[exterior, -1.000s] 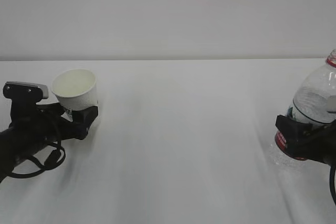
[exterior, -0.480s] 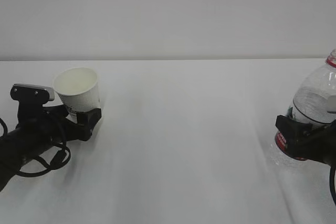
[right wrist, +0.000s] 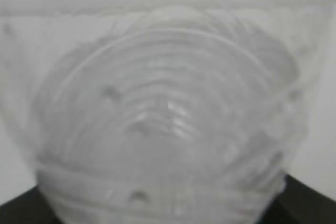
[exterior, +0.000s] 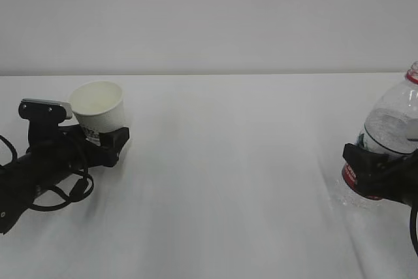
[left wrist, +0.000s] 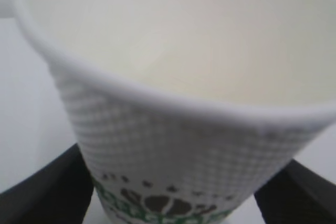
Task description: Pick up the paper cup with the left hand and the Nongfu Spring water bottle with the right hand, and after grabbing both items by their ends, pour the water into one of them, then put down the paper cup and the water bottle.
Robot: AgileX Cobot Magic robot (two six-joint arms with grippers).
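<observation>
The white worktop (exterior: pixel 222 174) spreads out wide under me, meeting a pale wall (exterior: pixel 209 17) behind.

My left arm (exterior: pixel 39 168) lies low across the left side, cables looping off it, the grey camera box (exterior: pixel 44 107) sitting on top. My right arm (exterior: pixel 392 181) comes in at the far right edge.

The bottle (exterior: pixel 385 142) stands at that right edge, tilted a little with its neck leaning right, the red neck ring at the frame's border. My right fingers (exterior: pixel 358 161) are clamped around its lower body at the red label, set at middling width. From the right wrist its clear ribbed wall (right wrist: pixel 168 124) fills the view, blurred; how much water is in it I cannot tell.

The cup (exterior: pixel 99 110) sits at the left, mouth tipped toward the camera. My left fingers (exterior: pixel 108 142), spread full, stand around its base, not yet closed on it, logo (left wrist: pixel 157 203) between them. Its inside looks dry.
</observation>
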